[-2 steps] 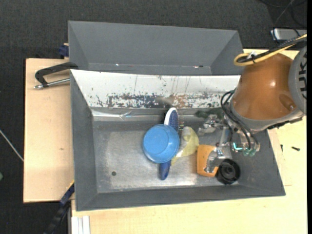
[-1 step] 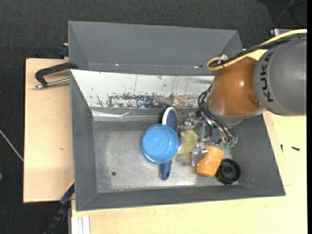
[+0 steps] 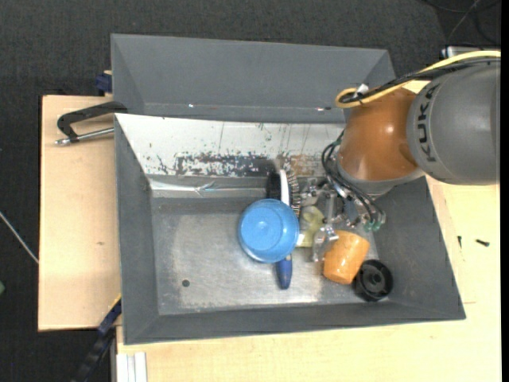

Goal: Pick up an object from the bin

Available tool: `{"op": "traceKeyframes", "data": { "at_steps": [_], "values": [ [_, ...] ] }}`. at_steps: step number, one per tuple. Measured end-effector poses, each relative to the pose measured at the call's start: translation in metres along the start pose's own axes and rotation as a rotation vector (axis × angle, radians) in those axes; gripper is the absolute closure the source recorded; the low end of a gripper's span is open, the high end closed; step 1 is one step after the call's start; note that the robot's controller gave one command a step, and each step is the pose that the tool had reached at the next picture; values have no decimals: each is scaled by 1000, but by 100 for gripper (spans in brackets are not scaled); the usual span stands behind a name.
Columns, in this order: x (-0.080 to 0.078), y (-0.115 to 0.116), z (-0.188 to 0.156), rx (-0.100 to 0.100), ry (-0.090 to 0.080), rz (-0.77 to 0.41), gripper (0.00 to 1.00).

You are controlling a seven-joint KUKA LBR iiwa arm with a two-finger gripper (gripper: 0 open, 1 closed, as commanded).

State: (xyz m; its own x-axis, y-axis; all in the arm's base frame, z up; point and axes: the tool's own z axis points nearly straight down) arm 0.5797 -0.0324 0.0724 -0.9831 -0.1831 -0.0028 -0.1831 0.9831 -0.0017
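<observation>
- Evidently the tool point(image 3: 326, 225) sits low in the right half of the bin point(image 3: 199, 293), under the arm's orange wrist cover point(image 3: 378, 142). It is down in a knot of small things, not over the bare floor to the left, which suits a pick tried where the things lie thickest
- I cannot tell whether the tool is wide or narrow, as cables and metal parts of the wrist lie over it. Nothing can be seen held in it
- Nearest to it are a pale yellowish thing point(image 3: 310, 217) just to its left and an orange cup-shaped thing point(image 3: 344, 259) on its side just below. Either may be the thing to be picked, but which one cannot be told
- A blue round cup point(image 3: 267, 229), over a brush whose blue handle sticks out toward the front wall, lies beside the yellowish thing, near the middle of the bin
- The brush's black head rests by the back wall, behind the blue cup
- A black ring-shaped thing point(image 3: 372, 281) lies just beside the orange one, toward the front right corner
- With the things packed this closely, I judge that a grasp here could nudge a neighbour or catch two at once, so the task looks not yet done
</observation>
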Motion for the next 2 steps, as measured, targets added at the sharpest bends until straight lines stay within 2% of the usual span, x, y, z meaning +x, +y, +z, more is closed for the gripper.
{"op": "traceKeyframes", "data": {
  "at_steps": [1, 2],
  "values": [
    [-4, 2, -4, 1, -17, -1, 100],
    [14, -5, -150, 2, -12, -83, 100]
  ]
}}
